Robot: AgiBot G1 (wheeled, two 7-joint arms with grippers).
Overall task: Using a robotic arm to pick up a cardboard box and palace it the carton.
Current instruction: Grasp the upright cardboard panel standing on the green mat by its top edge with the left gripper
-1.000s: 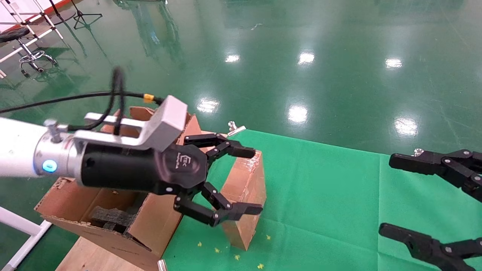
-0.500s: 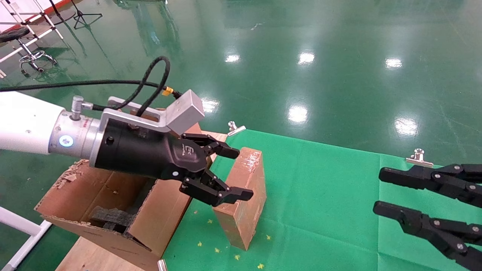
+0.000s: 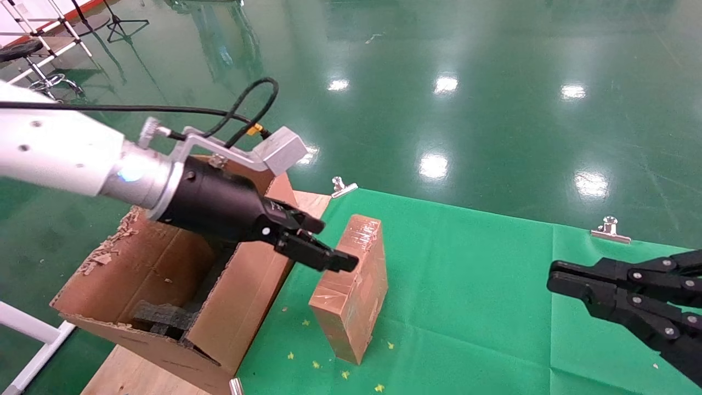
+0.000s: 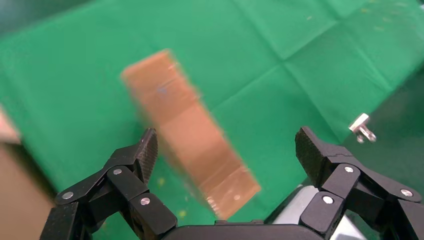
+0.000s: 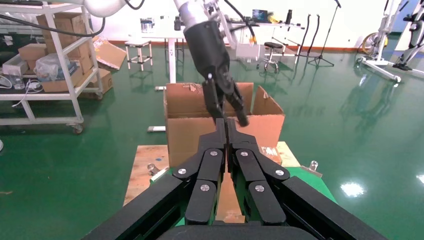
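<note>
The carton [image 3: 164,285] sits below and behind the left hand [image 3: 315,244], its flaps ragged. The cardboard box [image 3: 351,285] stands on the green-covered table [image 3: 482,307] just under and ahead of that hand, whose fingers [image 4: 145,150] are spread wide, empty. The right hand [image 3: 570,282] hangs well apart to the box's other side, fingers pressed together.

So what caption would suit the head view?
Left gripper open above the cardboard box, beside the carton.
</note>
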